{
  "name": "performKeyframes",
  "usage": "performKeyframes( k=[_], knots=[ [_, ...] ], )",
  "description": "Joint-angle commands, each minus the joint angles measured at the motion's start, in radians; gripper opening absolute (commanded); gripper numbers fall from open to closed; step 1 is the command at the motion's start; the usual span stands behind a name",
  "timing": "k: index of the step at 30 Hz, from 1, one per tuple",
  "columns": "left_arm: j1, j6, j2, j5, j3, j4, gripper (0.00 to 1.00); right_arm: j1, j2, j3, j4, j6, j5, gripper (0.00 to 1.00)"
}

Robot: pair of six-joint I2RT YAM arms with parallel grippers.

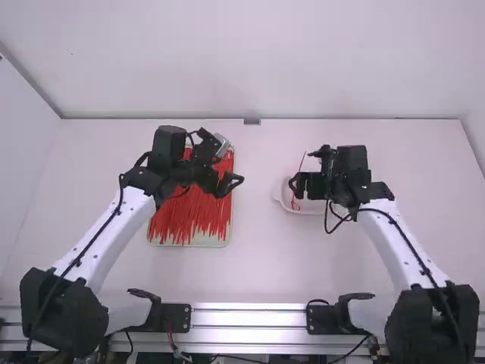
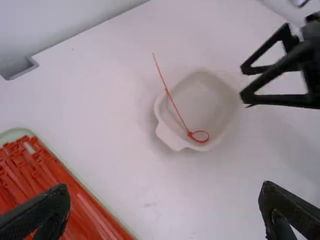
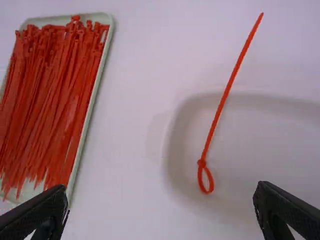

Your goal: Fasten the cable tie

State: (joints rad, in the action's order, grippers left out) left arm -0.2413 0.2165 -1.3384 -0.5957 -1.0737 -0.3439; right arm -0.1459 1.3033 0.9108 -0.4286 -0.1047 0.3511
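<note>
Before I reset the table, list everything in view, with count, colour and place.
loose cable ties: many, red, piled in the tray
tray: one, pale green, on the table, left of the middle
looped cable tie: one, red, loop in the bowl, tail leaning out over the rim
bowl: one, white, right of the middle
table: one, white
left gripper: one, black, open, empty, over the tray's far end
right gripper: one, black, open, empty, over the bowl

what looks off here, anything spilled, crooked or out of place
Nothing is spilled or broken. The only oddity is the looped cable tie in the white bowl: its loop rests inside, but the long tail pokes out over the rim instead of lying within. The spare ties all sit in their tray.
</note>
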Motion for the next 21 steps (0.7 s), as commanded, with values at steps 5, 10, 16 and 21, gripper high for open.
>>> performKeyframes(
  k=[5, 10, 16, 21],
  knots=[
    [0.0, -0.048, 0.018, 0.01, 0.018, -0.016, 0.99, -0.07, -0.072, 0.024, -0.065, -0.003, -0.123, 0.99],
    [0.033, -0.08, 0.05, 0.043, 0.051, 0.017, 0.96, -0.054, -0.106, -0.008, -0.045, 0.029, -0.176, 0.96],
    [0.103, -0.15, 0.12, 0.113, 0.12, 0.086, 0.89, 0.017, -0.177, -0.079, 0.026, 0.1, -0.247, 0.89],
    [0.179, -0.216, 0.195, 0.188, 0.196, 0.162, 0.81, 0.093, -0.254, -0.156, 0.103, 0.105, -0.323, 0.81]
  ],
)
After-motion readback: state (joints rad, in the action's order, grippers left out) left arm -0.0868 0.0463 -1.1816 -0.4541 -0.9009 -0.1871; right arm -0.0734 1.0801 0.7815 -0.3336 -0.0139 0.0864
